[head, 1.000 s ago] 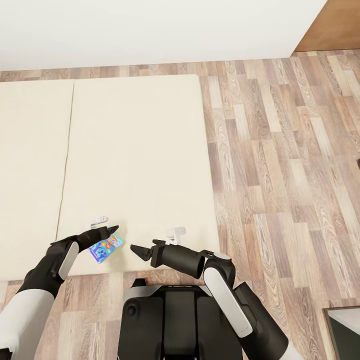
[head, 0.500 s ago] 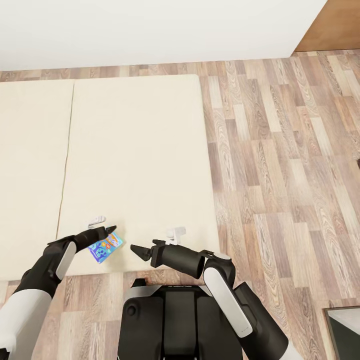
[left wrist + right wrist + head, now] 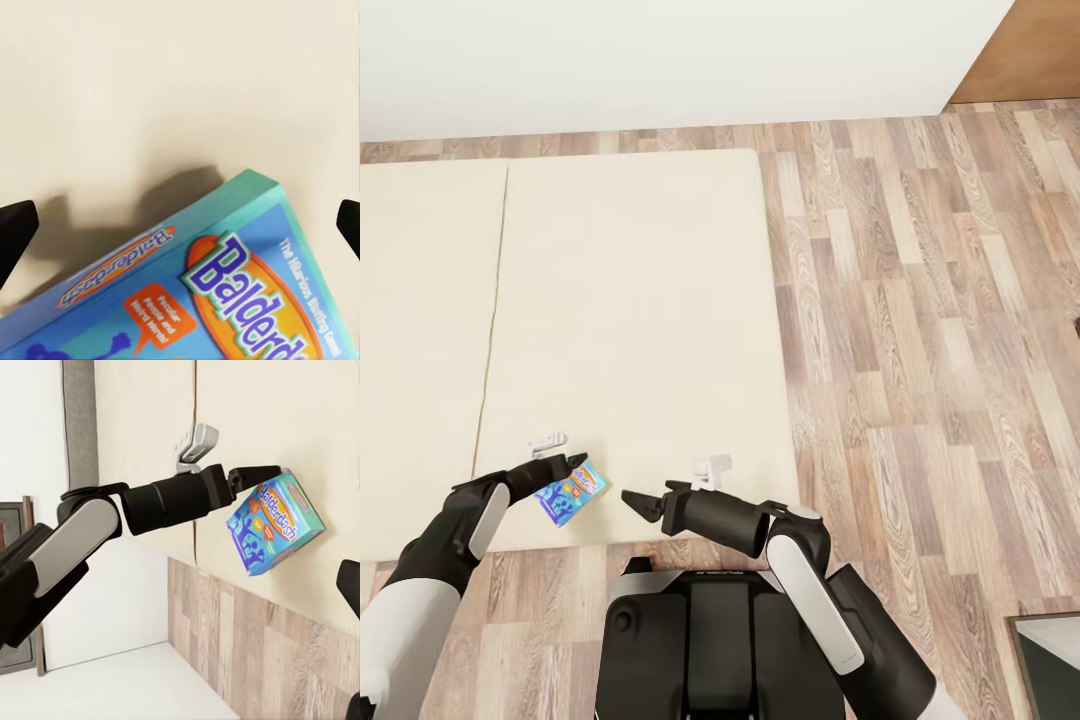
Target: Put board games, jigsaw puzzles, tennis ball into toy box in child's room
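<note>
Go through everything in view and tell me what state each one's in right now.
Board game: lying closed near the bed's edge, flat on the mattress.
Left end effector: open, over the game.
Right end effector: open, empty, beside the game.
Bed: bare cream mattress.

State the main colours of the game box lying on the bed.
The game box is turquoise and blue, with an orange oval behind its title. Left wrist view shows it best.

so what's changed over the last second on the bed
The left gripper has pulled back a little toward the robot and to its left. The blue game box still lies at the same spot on the cream mattress. The jaws do not grip it. The right gripper stayed where it was, open; the camera did not move.
</note>
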`<state>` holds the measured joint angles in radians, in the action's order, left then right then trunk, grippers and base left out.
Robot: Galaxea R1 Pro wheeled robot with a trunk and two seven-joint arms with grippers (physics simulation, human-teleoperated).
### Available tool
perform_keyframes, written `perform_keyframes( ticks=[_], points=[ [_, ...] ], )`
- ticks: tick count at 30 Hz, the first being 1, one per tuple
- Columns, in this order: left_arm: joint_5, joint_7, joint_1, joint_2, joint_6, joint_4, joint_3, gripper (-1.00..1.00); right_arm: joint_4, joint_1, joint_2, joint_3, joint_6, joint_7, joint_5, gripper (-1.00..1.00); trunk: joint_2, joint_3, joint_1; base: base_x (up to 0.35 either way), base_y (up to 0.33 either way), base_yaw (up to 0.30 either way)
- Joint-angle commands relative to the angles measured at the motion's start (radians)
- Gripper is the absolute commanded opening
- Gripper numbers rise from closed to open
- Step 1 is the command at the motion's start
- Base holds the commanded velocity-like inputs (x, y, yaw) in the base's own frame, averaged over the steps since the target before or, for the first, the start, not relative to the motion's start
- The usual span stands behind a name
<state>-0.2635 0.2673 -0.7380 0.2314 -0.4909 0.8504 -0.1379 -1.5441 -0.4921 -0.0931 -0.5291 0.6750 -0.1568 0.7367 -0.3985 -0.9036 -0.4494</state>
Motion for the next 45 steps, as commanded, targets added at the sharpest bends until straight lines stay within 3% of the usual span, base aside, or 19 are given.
perform_keyframes(
  ticks=[1,25,45],
  points=[
    [-0.006,0.0,0.0,0.0,-0.011,0.001,-0.003,1.0,0.002,0.0,0.0,0.001,0.005,-0.003,-0.001,1.0,-0.002,-0.001,-0.001,0.0,0.0,0.0],
    [-0.005,-0.012,0.003,0.023,-0.088,-0.003,0.001,1.0,0.018,0.0,-0.001,0.002,0.005,-0.003,0.0,1.0,-0.002,-0.001,-0.001,0.0,0.0,0.0],
    [-0.004,-0.023,0.008,0.029,-0.097,-0.004,0.001,1.0,0.027,0.0,-0.001,0.002,0.005,-0.003,0.0,1.0,-0.002,-0.001,-0.001,0.0,0.0,0.0]
  ],
)
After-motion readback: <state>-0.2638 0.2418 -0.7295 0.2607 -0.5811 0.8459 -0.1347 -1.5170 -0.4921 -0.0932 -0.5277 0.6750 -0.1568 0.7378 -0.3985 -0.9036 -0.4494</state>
